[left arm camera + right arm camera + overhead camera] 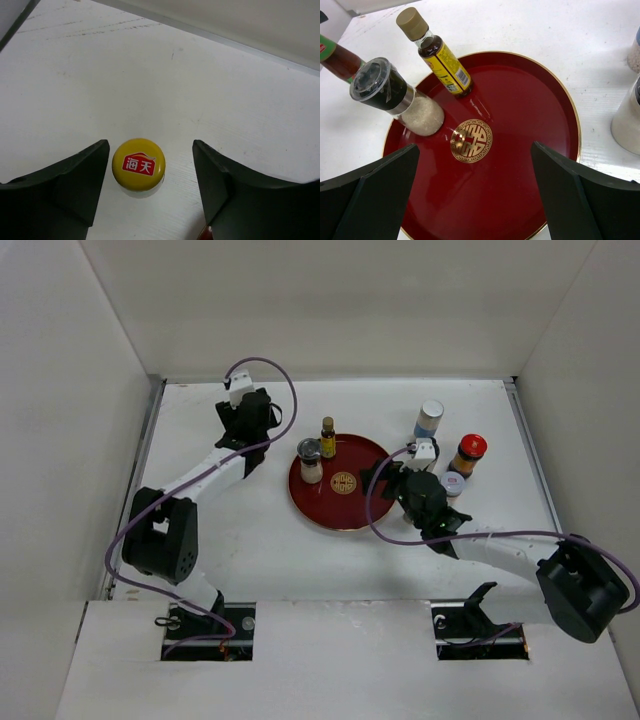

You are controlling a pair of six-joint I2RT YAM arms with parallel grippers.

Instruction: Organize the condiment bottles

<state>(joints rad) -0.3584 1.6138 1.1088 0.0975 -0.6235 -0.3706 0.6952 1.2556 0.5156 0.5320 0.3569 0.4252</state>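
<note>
A yellow-capped bottle [138, 164] stands upright on the white table between the open jaws of my left gripper [150, 155], nearer the left finger and touching neither. In the top view my left gripper [252, 425] hides it, left of the tray. The dark-red tray [355, 505] holds a clear-capped grinder [310, 460] and a small tan-capped bottle with a yellow label [328, 437]. My right gripper [378, 478] is open and empty over the tray's right part, also in the right wrist view [475, 149], with the grinder [395, 97] and small bottle [437, 52] beyond.
Right of the tray stand a blue-and-white-capped jar [430, 418], a red-capped jar [468, 453] and a small white-capped jar [453, 483], close to my right arm. A dark sauce bottle with a green label [337, 62] shows at the tray's left. White walls enclose the table.
</note>
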